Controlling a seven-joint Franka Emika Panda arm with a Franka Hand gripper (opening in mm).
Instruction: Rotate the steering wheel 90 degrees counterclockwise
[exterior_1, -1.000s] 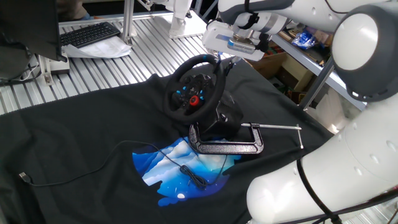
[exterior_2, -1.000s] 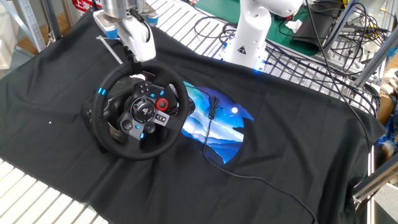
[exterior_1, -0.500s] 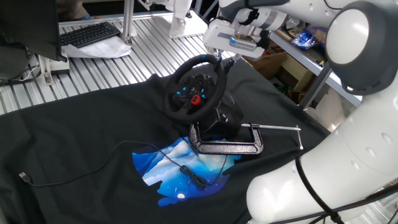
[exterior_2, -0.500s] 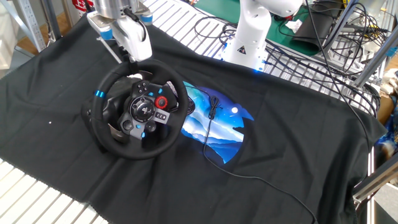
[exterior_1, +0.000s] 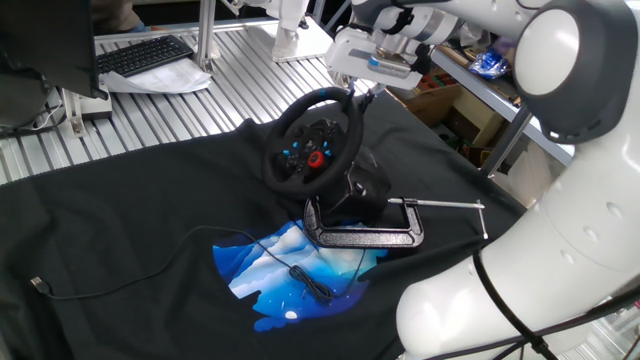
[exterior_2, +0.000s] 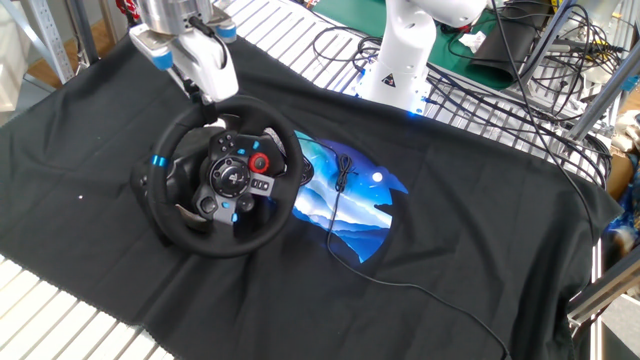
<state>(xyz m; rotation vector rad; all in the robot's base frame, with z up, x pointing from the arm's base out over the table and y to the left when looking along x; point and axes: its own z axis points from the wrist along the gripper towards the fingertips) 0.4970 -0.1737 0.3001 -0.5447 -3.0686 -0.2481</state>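
1. We see the arm has moved slightly toward the left of the other fixed view over the last second. The gripper (exterior_2: 205, 92) still sits down on the top of the rim. In one fixed view the gripper (exterior_1: 368, 88) has barely moved.

2. The black cloth (exterior_2: 450, 230) with its blue print covers the table; it has not shifted between frames.

3. The steering wheel (exterior_2: 222, 175) stands left of centre in the other fixed view, on its black base. In one fixed view the steering wheel (exterior_1: 312, 140) is at upper centre, just behind the metal C-clamp (exterior_1: 365, 232).

4. The wheel's blue stripe (exterior_2: 158, 161) lies on the left side of the rim. It has crept slightly lower and further round that side than a second ago, so we judge the counterclockwise turn near or at its end.

5. Gripper state: closed on the rim. The fingers point down at the rim's top edge and pinch it. With no rise, we see no release or retreat.

6. The thin black cable (exterior_2: 345, 215) across the print is unchanged.
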